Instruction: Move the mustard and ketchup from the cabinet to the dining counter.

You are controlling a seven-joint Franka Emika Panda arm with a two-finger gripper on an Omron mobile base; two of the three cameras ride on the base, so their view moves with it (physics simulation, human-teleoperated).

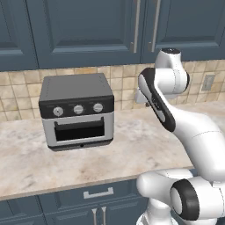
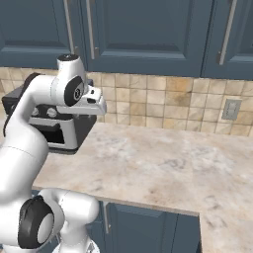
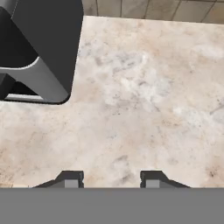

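The cabinet [image 1: 88, 30] [image 2: 148, 29] hangs on the wall above the counter, its dark blue-grey doors shut. The mustard and the ketchup are hidden, and the dining counter is out of view. My gripper [image 3: 110, 179] hovers above a marble-look worktop [image 3: 144, 100], pointing down at it. It is open, its two dark fingertips [image 3: 70, 178] apart with only bare worktop between them. In the right base view my white hand [image 2: 93, 105] sits above the worktop, just right of the toaster oven and below the cabinet doors.
A black and silver toaster oven [image 1: 77, 112] [image 2: 62, 133] [image 3: 39, 48] stands on the worktop against the tiled backsplash [image 2: 163, 104]. Long silver bar handles [image 1: 137, 26] [image 2: 90, 24] run down the cabinet doors. A wall outlet [image 2: 231, 109] sits at the right. Blue drawers [image 1: 99, 193] lie below.
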